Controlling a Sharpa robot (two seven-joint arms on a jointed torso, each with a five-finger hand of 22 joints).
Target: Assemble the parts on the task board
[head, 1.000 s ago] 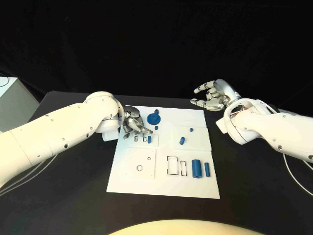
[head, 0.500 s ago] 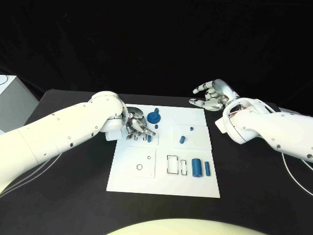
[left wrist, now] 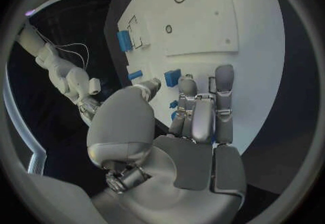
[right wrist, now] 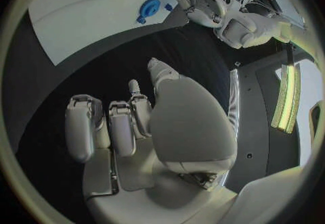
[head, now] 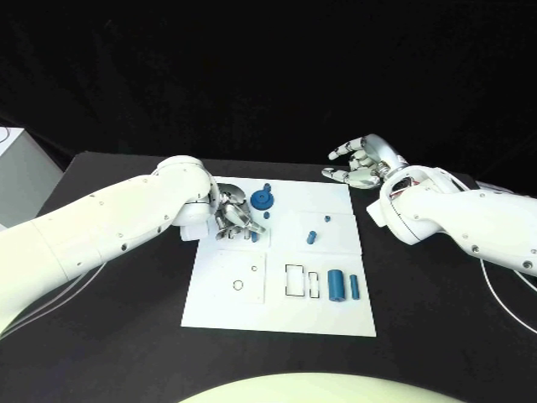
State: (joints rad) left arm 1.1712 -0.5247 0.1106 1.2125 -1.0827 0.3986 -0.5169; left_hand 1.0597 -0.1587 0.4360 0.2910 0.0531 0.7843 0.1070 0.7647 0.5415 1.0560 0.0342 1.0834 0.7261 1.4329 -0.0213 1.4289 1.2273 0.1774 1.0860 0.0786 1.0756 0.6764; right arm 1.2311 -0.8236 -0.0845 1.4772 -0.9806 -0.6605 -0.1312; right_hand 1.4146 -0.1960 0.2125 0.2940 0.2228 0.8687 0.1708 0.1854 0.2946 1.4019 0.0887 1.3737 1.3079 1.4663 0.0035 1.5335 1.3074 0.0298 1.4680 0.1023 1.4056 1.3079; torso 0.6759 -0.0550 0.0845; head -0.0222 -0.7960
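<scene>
At a black desk (head: 123,353), the robot's left hand (head: 233,213) bends low over the far left part of the white task board (head: 238,306), its fingers (left wrist: 203,110) curled close together right by a small blue block (left wrist: 173,77), apparently working a part into the slots there; whether anything is pinched between them cannot be told, since the hand hides its own tips. The right hand (head: 361,164) hovers off the board's far right corner, fingers loosely spread and holding nothing, seemingly kept clear until needed. Counted on the board: one blue gear (head: 263,200), two small pegs (head: 311,238) near the middle, one thick cylinder (head: 336,285) and one thin bar (head: 355,288) lying side by side (awaiting their recesses, most likely).
</scene>
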